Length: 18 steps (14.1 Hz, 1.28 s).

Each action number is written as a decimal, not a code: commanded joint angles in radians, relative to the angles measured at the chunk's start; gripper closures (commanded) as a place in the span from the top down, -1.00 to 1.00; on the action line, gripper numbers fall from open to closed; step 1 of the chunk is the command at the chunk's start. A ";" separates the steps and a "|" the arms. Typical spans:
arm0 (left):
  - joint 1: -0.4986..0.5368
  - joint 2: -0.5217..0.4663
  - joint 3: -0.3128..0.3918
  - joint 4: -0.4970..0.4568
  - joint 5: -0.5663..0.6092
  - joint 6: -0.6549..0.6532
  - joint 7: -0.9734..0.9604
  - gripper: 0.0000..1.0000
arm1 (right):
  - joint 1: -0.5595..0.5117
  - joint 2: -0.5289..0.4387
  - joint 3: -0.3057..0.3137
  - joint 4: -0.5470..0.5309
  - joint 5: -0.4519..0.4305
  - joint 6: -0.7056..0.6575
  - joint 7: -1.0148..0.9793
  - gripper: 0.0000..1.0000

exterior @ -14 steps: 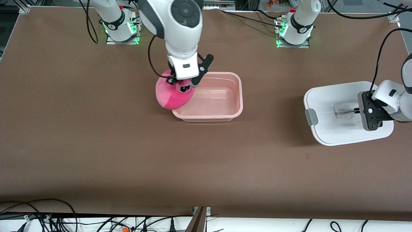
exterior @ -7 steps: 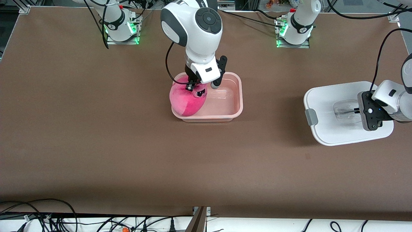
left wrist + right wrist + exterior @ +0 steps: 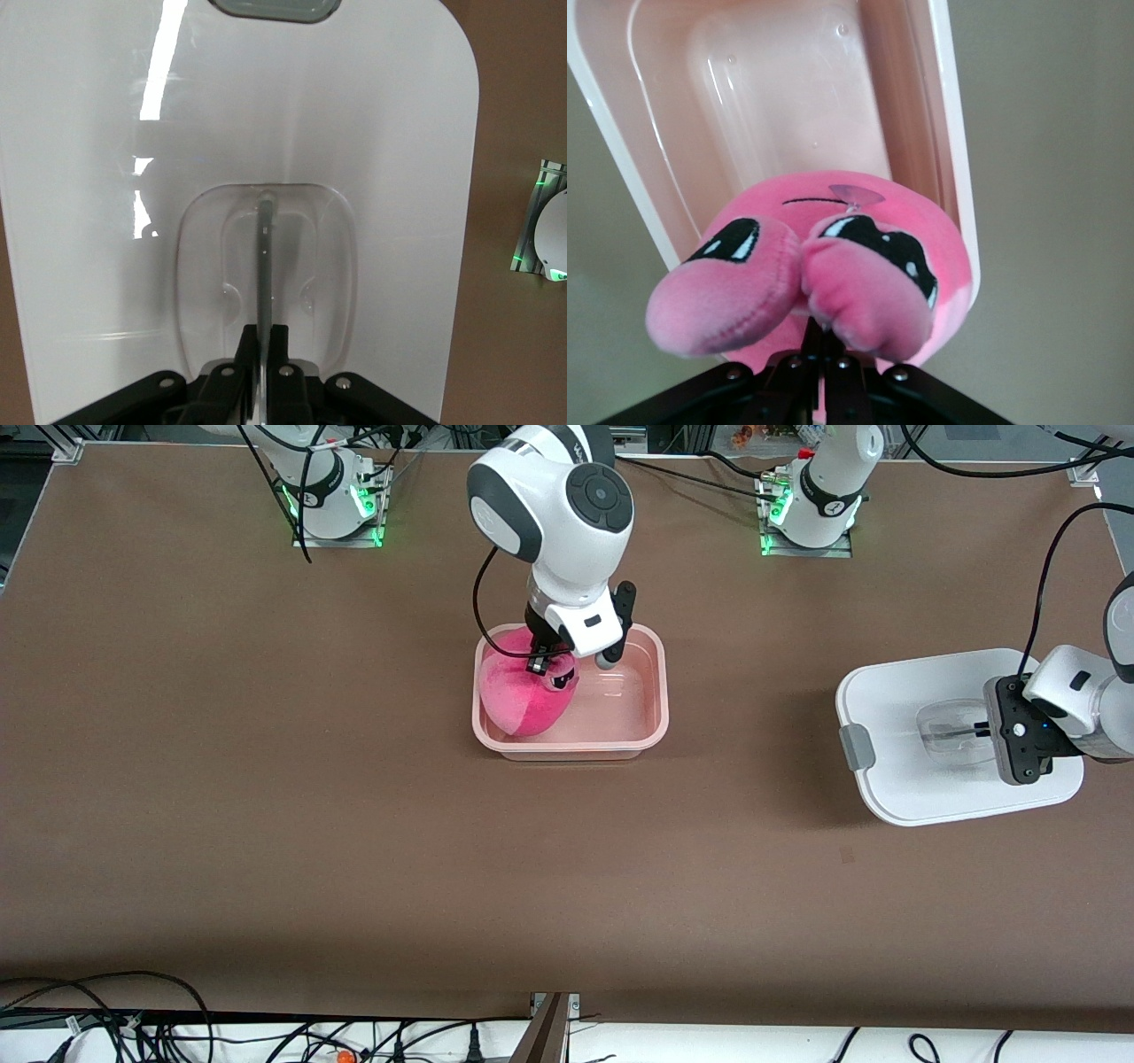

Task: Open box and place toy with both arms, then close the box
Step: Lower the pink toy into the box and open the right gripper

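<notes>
Toy (image 3: 523, 695): bright pink plush, pinched in my right fingers, hanging above the tub at the end toward the right arm.
Right gripper (image 3: 542, 657): over the tub, fingers clamped tight on the toy's top.
Tub (image 3: 657, 691): pale pink, lidless, mid-table.
Lid (image 3: 895, 700): white, held up above the table toward the left arm's end, well apart from the tub.
Left gripper (image 3: 974, 731): on the lid, my fingers pressed together on its clear centre handle (image 3: 266, 266).

Both arms (image 3: 567, 522) are glossy white with dark grey joint caps, black cables and black claws (image 3: 542, 662) below white wrists.
</notes>
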 commanded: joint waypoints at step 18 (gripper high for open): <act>0.006 -0.002 -0.005 0.002 0.009 -0.005 0.028 -1.00 | -0.053 0.065 -0.017 0.014 -0.082 0.312 0.295 1.00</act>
